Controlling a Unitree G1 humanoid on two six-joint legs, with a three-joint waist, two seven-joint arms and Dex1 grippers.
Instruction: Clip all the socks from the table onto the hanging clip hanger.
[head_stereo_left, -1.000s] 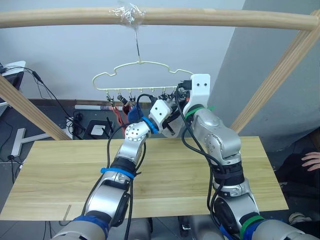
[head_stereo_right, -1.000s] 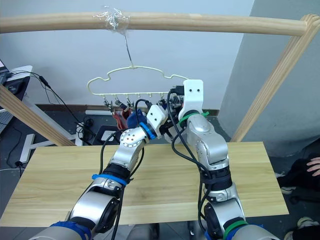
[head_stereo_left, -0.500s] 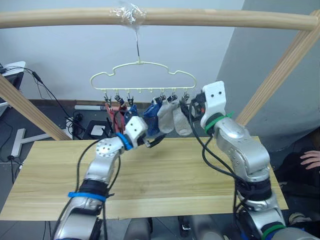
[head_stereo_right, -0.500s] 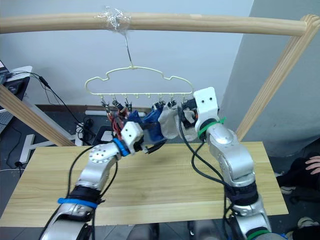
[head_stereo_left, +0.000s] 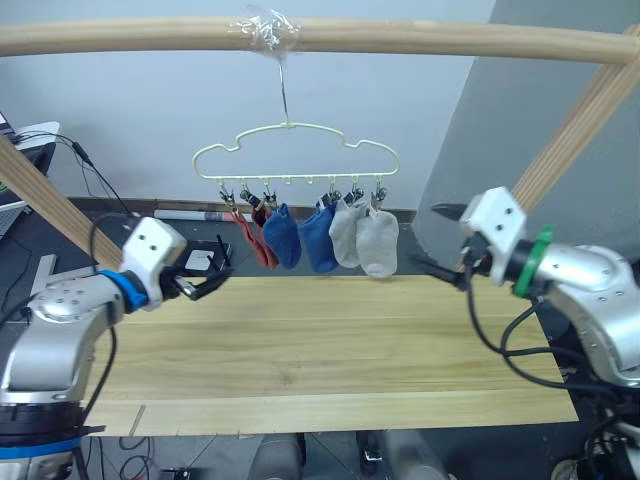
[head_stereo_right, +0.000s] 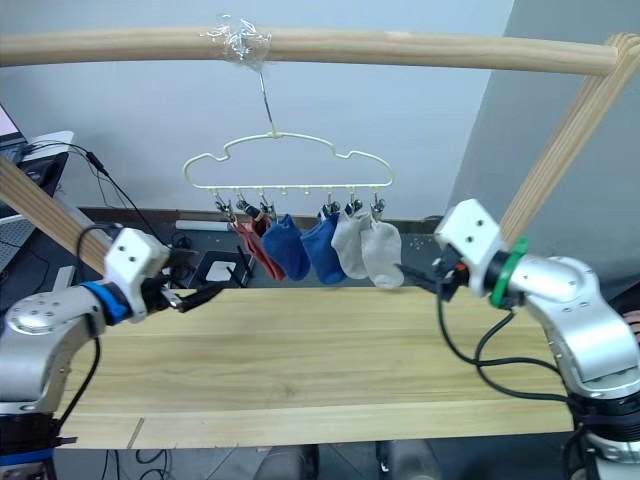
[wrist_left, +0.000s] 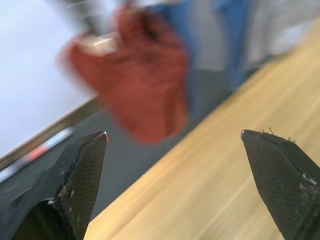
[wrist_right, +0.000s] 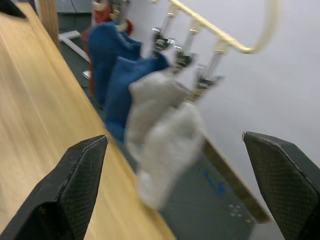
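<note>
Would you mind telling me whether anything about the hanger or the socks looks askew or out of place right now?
Nothing stands out. The clip hanger hangs roughly level from the pole, and the six socks hang in a row from its clips: rust red, blue, then grey. The left gripper and right gripper are open, apart from them.

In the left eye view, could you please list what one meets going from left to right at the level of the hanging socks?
Left end effector → rust red socks → blue socks → light grey socks → right end effector.
</note>
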